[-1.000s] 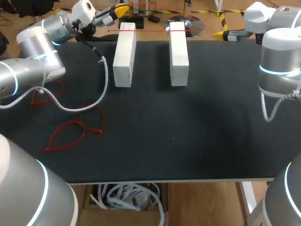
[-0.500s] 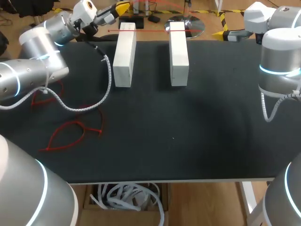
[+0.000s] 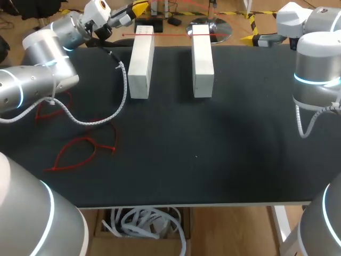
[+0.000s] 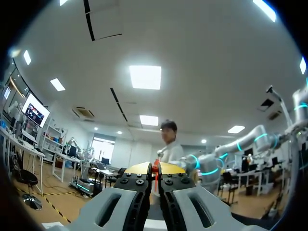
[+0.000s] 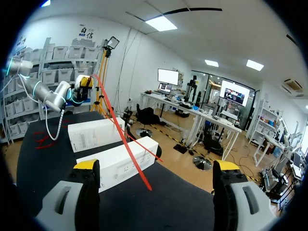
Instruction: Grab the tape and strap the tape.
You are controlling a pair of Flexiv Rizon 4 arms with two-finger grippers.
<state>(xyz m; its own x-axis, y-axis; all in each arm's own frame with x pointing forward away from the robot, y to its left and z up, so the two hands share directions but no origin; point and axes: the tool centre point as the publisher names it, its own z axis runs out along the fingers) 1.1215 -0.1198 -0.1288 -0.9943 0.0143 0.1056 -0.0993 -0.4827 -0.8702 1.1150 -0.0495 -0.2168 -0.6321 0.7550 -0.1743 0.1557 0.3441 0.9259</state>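
The left pincer (image 4: 155, 169) is clamped on the red tape (image 4: 155, 164): from its wrist you can see the two yellow tips pressed together with the thin red strip squeezed between them. It sits up by the surface's far left corner (image 3: 136, 9), raised above the black surface (image 3: 213, 160).

Another red strip (image 3: 170, 34) runs as a thin line along the far edge, crossing over the far ends of two white boxes (image 3: 141, 61) that lie side by side, well apart, near that edge. Whether it touches them I can't tell. In the right wrist view the held strip (image 5: 122, 137) slants down past both boxes, and its loose end hangs in the gap ahead of the right pincer (image 5: 156, 165).

That pincer is spread wide with nothing in it, off by the far right corner. Some red loops (image 3: 80, 149) lie flat near the left edge.
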